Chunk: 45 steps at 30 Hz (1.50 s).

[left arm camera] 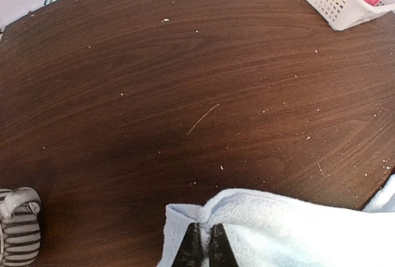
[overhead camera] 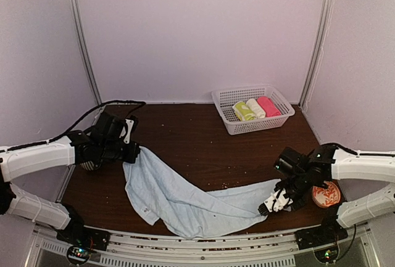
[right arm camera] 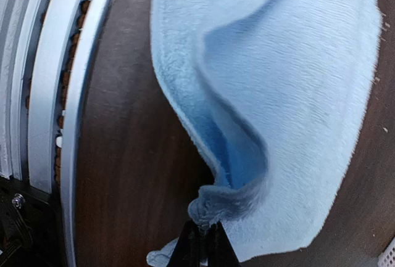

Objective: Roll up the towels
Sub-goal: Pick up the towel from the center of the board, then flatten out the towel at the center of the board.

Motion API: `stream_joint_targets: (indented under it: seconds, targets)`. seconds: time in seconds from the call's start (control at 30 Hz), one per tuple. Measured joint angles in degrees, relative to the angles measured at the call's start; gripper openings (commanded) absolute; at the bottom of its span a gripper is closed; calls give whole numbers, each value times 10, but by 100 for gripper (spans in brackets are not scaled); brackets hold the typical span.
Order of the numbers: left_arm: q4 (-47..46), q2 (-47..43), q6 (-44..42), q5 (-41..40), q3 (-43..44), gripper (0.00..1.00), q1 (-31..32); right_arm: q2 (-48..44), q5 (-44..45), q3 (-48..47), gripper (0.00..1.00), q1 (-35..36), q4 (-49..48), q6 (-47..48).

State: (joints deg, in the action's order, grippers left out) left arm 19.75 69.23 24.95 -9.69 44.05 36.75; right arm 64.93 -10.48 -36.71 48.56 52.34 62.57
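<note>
Top external view.
- Blue towel (overhead camera: pixel 185 202): crumpled in a sagging band across the near part of the table (overhead camera: pixel 203 137), one end at each claw.
- Left claw (overhead camera: pixel 137 151): pinched shut on the towel's left end. Arm reaches in low from the left, wrist turned inward.
- Right claw (overhead camera: pixel 266 208): clamped on the right end. Forearm folded back toward its base, wrist angled down.
- Yellow-green towel (overhead camera: pixel 243 111): rolled, lying in the basket (overhead camera: pixel 229 125) at the far right.

Left wrist view.
- Left claw (left arm camera: pixel 205 245): tips together, a fold of blue towel (left arm camera: pixel 278 230) bunched over them. Grip looks thin, on the hem.

Right wrist view.
- Right claw (right arm camera: pixel 200 245): closed on a gathered corner. Cloth hangs away in a deep fold, close beside the rail (right arm camera: pixel 62 94).

Handling note, my judgement: the towel wants flattening before any roll. I should draw my two claws apart evenly until the slack goes, lay the cloth down square and away from the rail, and pull gently, since both holds are on small bunches that could slip.
</note>
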Motion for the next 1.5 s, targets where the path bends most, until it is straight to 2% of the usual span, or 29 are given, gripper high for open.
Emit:
stream_joint_targets:
  seconds: [0.2,0.33,0.37,0.47,0.63,0.77,0.87,1.0,1.17,1.33,1.5]
  targets:
    - [2,9,-11,-7,22,0,0,10,-53,-123,6,-170,48,28]
    - [2,28,-20,-10,42,0,-1,58,-117,-203,6,-274,94,61]
    - [2,31,-22,-10,45,0,-1,90,-139,-222,6,-325,110,69]
    - [2,36,-28,-10,50,0,-2,151,-183,-261,6,-392,149,92]
    - [0,41,-37,-10,54,0,-3,194,-235,-244,12,-408,162,96]
    - [0,44,-40,-10,54,0,-3,224,-270,-239,13,-408,182,96]
    - [0,45,-41,-10,54,0,-3,253,-301,-244,10,-408,192,92]
    - [-1,45,-41,-10,54,0,-3,259,-325,-251,1,-408,185,61]
    - [-2,45,-42,-12,54,0,-3,258,-330,-260,0,-414,144,-14]
    - [10,52,-57,-30,76,0,-8,253,-315,-342,0,-459,101,-96]
    - [16,45,-78,-61,148,0,-13,239,-320,-466,0,-552,49,-178]
